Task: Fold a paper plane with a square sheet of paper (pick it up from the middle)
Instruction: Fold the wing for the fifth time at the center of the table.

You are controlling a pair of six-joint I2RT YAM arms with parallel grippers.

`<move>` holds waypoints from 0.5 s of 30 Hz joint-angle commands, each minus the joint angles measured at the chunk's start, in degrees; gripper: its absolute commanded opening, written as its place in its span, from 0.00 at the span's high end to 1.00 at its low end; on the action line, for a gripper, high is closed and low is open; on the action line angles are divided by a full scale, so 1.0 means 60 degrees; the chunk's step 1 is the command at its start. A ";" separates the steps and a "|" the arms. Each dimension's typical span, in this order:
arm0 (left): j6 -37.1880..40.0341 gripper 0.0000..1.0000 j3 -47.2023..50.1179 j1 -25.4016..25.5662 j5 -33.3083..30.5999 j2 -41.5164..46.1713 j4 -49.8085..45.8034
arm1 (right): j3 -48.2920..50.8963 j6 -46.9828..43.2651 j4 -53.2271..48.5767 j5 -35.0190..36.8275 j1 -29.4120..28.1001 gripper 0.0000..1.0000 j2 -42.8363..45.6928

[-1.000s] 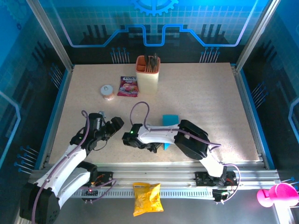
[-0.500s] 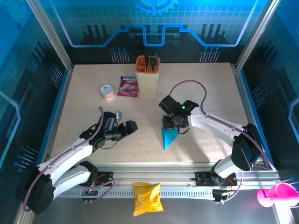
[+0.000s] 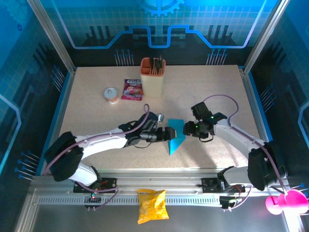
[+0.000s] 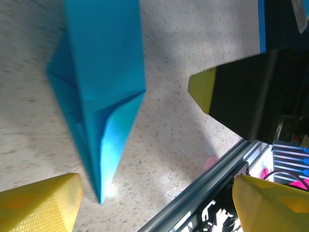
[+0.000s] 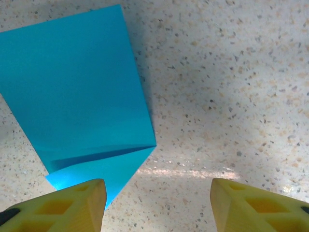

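Left claw point(image 3: 167, 133): jaws wide apart, gripping nothing, just beside left edge of folded blue paper point(image 3: 175, 138). Right claw point(image 3: 185, 129): jaws parted too, empty, at paper's right edge. Paper flat on worktop point(image 3: 217, 87), pointed wedge, tip toward near edge. Beige cup point(image 3: 152, 79) and pink packet point(image 3: 132, 90) well beyond.

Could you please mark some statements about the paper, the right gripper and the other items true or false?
1. The blue paper lies on the table, folded to a point. True.
2. The right gripper is shut on the paper. False: its jaws stand open, the paper loose on the table.
3. The beige cup stands near the table's far edge. True.
4. The yellow snack bag lies beside the cup. False: it lies on the near rail.
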State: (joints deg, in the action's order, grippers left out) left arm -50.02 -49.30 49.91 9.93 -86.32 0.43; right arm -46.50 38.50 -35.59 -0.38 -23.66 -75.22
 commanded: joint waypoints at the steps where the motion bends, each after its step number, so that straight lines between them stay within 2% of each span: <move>1: -0.0102 0.18 -0.0486 0.0428 0.0105 -0.0574 0.0571 | 0.0552 0.0038 0.0557 -0.1105 0.0655 0.40 0.0674; 7: -0.0372 0.18 -0.0536 0.0641 0.0133 -0.1312 0.1152 | 0.1403 0.0087 0.0816 -0.1883 0.1570 0.40 0.1638; 15: -0.0193 0.18 -0.0949 0.0610 0.0115 -0.1942 0.1475 | 0.1944 0.0195 0.1062 -0.2327 0.1601 0.40 0.1917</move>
State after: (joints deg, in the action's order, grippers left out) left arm -51.27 -52.56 53.74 10.20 -96.82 7.03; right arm -36.29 38.87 -30.41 -11.46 -14.57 -64.23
